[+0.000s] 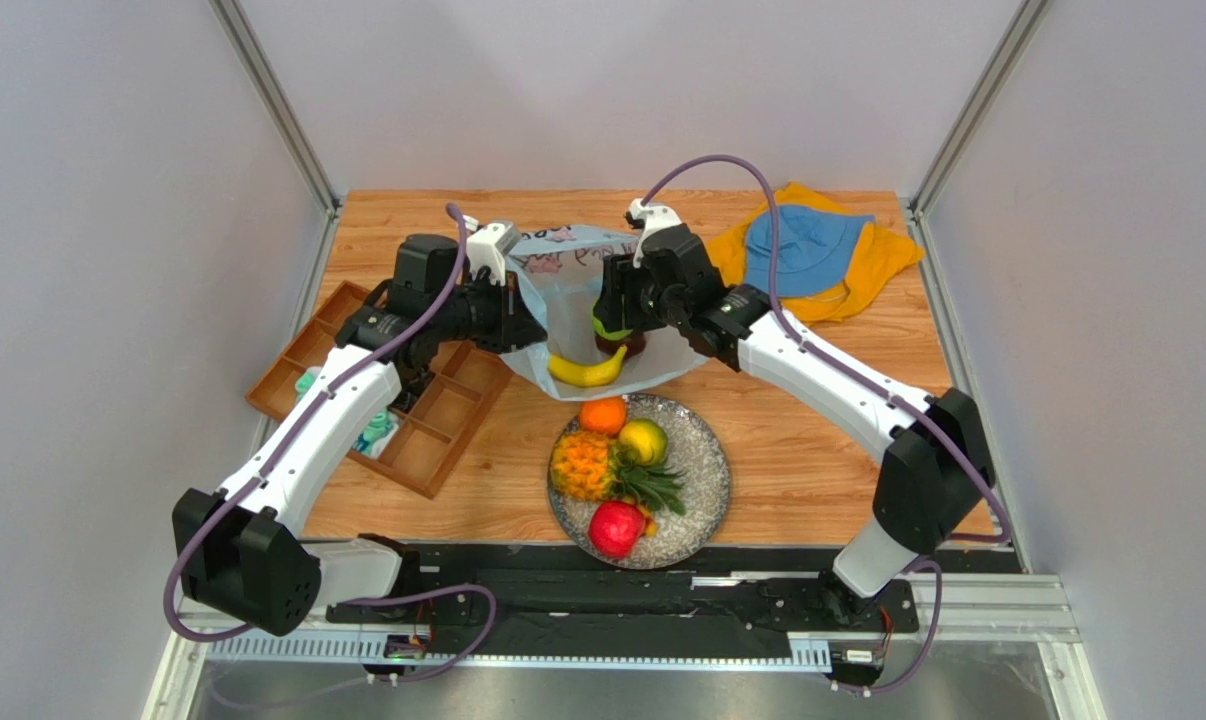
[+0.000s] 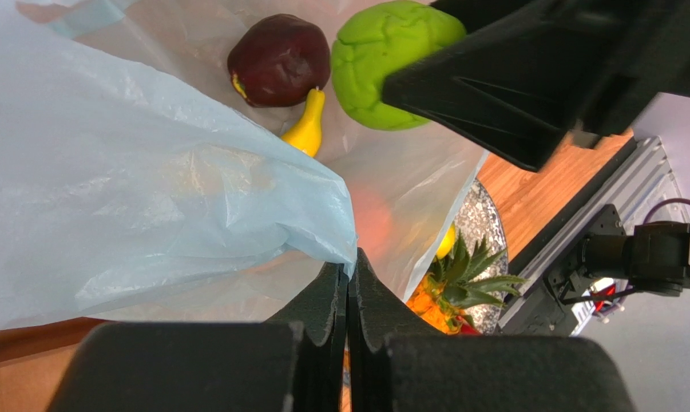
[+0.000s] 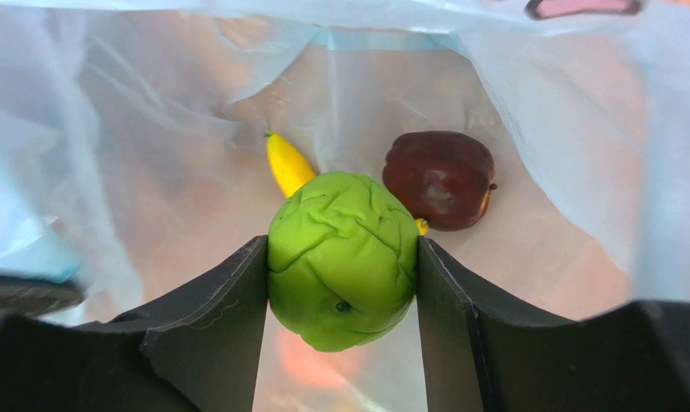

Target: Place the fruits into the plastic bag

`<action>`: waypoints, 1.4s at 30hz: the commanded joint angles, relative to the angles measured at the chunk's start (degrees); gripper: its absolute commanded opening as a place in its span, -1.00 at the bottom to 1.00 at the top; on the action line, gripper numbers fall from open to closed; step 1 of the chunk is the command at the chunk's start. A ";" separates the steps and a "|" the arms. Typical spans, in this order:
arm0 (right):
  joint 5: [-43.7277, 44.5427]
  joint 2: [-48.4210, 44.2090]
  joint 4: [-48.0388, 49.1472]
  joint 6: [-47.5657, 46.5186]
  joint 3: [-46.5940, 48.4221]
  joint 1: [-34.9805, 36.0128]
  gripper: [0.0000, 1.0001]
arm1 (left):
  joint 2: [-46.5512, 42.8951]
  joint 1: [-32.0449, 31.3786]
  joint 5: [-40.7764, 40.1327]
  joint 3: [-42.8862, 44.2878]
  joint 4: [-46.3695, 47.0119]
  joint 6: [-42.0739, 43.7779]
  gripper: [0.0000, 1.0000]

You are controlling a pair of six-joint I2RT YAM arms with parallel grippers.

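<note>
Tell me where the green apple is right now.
In the right wrist view, the green apple is clamped in the right gripper, inside the open plastic bag, above the banana and dark maroon fruit lying there.

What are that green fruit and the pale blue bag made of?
The green apple looks like soft foam or rubbery plastic: matte, with wrinkled, creased skin no real apple has. The plastic bag seems thin plastic film: translucent pale blue, crinkled, slightly glossy, with colours showing through.

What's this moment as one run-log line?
left end effector: shut on plastic bag edge | right end effector: holds green apple inside bag | lying in bag: banana, maroon fruit
</note>
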 commanded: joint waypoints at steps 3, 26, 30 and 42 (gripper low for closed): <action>2.82 8.08 -0.65 -1.90 7.38 0.47 -0.46 | -0.88 0.24 0.51 1.41 0.59 0.45 -1.00; 0.88 19.27 -5.75 -0.58 13.20 1.00 0.43 | -0.71 0.24 0.60 1.50 0.59 0.54 -1.00; 0.71 19.18 -5.57 -0.58 13.02 1.00 0.50 | -0.71 0.24 0.77 1.50 0.50 0.45 -1.00; -2.10 16.02 -2.23 -1.02 10.48 1.00 0.38 | -0.88 0.24 0.95 1.50 0.50 0.54 -1.00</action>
